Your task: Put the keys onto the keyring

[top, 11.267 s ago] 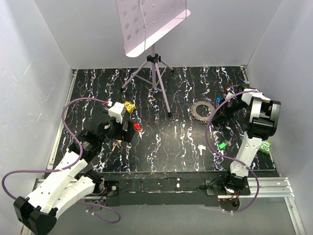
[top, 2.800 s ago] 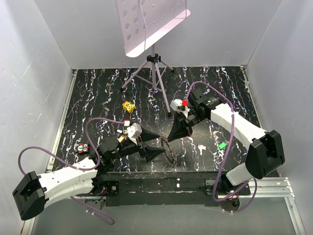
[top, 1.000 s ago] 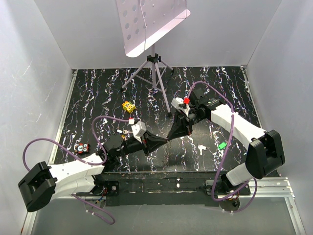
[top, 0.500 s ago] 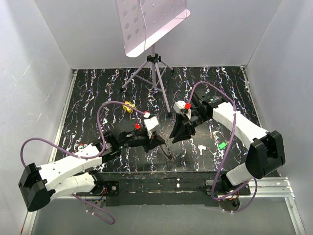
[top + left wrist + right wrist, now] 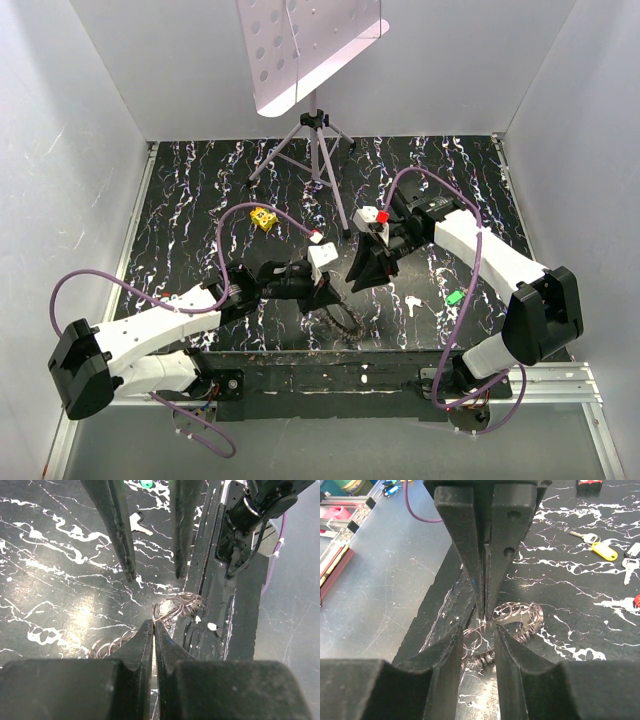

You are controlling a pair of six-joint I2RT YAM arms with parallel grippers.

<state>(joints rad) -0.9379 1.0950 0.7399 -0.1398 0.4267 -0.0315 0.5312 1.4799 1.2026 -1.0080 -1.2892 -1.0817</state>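
The keyring (image 5: pixel 345 320) is a grey-brown band fringed with small wire loops, hanging just over the table's front edge. My left gripper (image 5: pixel 326 293) is shut on one of its wire loops, as the left wrist view shows (image 5: pixel 154 624). My right gripper (image 5: pixel 356 281) faces it a short way off, its jaws part open and empty, short of the keyring (image 5: pixel 520 616). A green-headed key (image 5: pixel 454 297) and a plain silver key (image 5: pixel 412 303) lie to the right. A yellow-headed key (image 5: pixel 602 550) lies further out on the table.
A music-stand tripod (image 5: pixel 318 160) stands at the back centre. A chunky yellow block (image 5: pixel 263 218) sits behind the left arm. The black front rail (image 5: pixel 330 370) runs right below the keyring. Purple cables loop over both arms.
My right gripper has opened and drawn back slightly from the left one. The keyring now hangs from the left gripper alone, which has turned and shifted a little.
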